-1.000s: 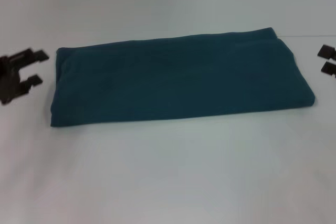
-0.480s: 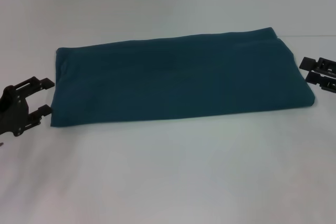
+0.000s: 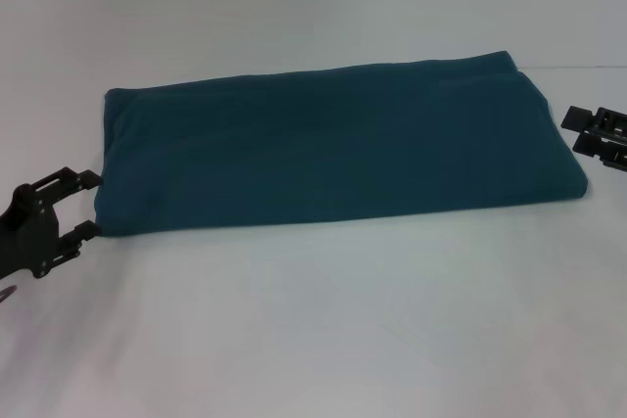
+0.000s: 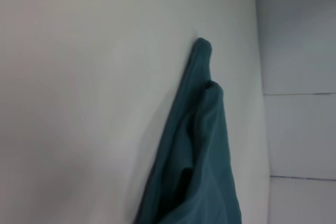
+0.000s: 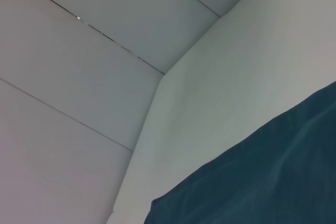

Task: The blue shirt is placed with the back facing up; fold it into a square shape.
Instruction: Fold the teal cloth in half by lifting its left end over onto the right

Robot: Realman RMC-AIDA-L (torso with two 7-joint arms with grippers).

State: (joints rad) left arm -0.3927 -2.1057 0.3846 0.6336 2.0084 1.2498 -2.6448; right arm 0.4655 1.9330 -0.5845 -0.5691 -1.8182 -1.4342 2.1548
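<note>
Since the earlier frame the left gripper (image 3: 90,205), jaws apart, has dropped to the near corner of the blue shirt (image 3: 333,149); the right gripper (image 3: 578,130), seemingly open, hovers beside the far end. Soft, limp cloth: pinch all corner layers.

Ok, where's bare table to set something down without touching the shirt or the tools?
The widest free patch is the table in front of the blue shirt, between both arms. Another bare strip runs behind the shirt. The shirt's ends are crowded: the left tool, open, is at the near-left corner, and the right tool is by the right edge.
</note>
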